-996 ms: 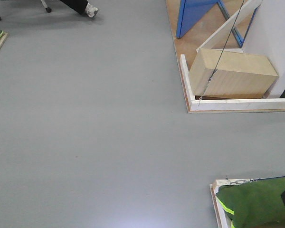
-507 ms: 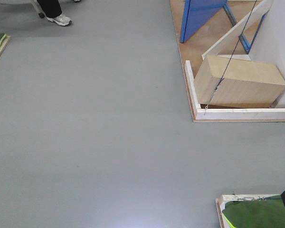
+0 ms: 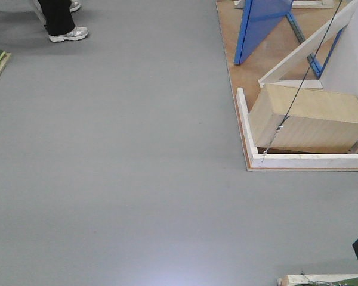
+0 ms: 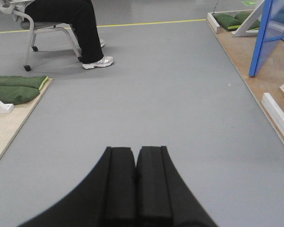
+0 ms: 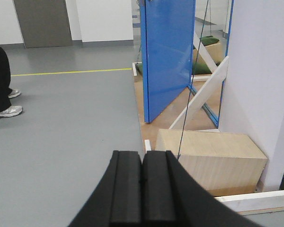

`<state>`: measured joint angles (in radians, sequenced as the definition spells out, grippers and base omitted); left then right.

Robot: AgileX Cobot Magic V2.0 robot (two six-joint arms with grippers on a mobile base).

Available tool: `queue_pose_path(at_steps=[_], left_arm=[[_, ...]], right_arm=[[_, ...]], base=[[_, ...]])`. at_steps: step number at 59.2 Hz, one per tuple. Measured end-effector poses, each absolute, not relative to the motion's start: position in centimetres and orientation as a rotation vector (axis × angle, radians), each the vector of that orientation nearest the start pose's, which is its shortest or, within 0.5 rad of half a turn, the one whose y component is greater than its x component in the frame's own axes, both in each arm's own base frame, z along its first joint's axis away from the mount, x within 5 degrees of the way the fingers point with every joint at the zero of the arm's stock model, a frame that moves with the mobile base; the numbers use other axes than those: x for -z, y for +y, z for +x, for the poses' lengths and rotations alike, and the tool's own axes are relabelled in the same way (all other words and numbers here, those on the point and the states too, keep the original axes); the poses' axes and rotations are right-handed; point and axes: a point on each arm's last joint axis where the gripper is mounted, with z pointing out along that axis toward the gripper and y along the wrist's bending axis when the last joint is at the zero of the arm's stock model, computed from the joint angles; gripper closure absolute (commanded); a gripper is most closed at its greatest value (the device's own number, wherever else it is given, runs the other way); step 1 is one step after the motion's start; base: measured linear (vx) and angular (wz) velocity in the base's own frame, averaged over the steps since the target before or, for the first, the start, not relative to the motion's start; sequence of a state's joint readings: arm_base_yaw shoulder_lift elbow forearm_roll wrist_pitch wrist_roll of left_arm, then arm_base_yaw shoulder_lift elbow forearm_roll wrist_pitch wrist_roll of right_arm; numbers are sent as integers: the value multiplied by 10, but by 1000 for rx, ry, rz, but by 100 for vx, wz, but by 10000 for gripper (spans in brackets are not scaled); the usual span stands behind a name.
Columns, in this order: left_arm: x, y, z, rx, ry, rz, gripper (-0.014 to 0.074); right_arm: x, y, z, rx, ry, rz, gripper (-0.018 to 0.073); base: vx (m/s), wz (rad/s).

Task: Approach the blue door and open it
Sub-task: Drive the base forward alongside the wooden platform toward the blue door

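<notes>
At the far left of the left wrist view we note a seated person (image 4: 73,23) on a wheeled chair (image 4: 31,33), with green cushions (image 4: 16,87) lying on a pale wooden platform closer to the camera. Grey floor (image 3: 125,149) fills much of every view. The left end effector (image 4: 135,184) is clenched, its pads pressed together with nothing between them. It points out over bare floor, and the blue door (image 4: 270,33) lies well ahead of it and far to its right, at the upper right corner of that view. The right end effector (image 5: 142,189) is likewise clenched on nothing. In its view the door stands upright ahead and slightly to the right, well apart from the end effector, with its narrow near edge turned toward the camera. The door stands on a brown wooden base (image 3: 244,77) bordered by a white rail (image 3: 310,161). Nearer than the door, a pale wooden box (image 5: 210,158) rests on that base just inside the rail. A thin cable (image 5: 192,85) runs down past the box to the rail. A slanted white brace (image 5: 201,101) leans up toward the white panel (image 5: 260,85) at the far right.
</notes>
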<state>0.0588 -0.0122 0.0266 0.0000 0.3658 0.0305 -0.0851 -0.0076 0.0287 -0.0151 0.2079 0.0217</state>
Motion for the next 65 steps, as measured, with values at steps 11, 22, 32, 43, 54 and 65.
queue_pose_path(at_steps=[11, 22, 32, 43, 54, 65], left_arm=[[-172, 3, 53, -62, 1864, -26, 526], [-172, 3, 53, -62, 1864, -26, 526], [-172, 3, 53, -62, 1864, -26, 526], [-172, 3, 53, -62, 1864, -26, 526], [-172, 3, 53, -62, 1864, -26, 526], [-172, 3, 53, -62, 1864, -26, 526]], right_arm=[[-185, -5, 56, 61, 1711, 81, 557], [-185, -5, 56, 61, 1711, 81, 557], [-185, -5, 56, 61, 1711, 81, 557], [-185, -5, 56, 61, 1711, 81, 557], [-185, -5, 56, 61, 1711, 81, 557], [-185, -5, 56, 61, 1711, 81, 557]], base=[[29, -1], [35, 3], [38, 2], [39, 3], [40, 2], [41, 0]])
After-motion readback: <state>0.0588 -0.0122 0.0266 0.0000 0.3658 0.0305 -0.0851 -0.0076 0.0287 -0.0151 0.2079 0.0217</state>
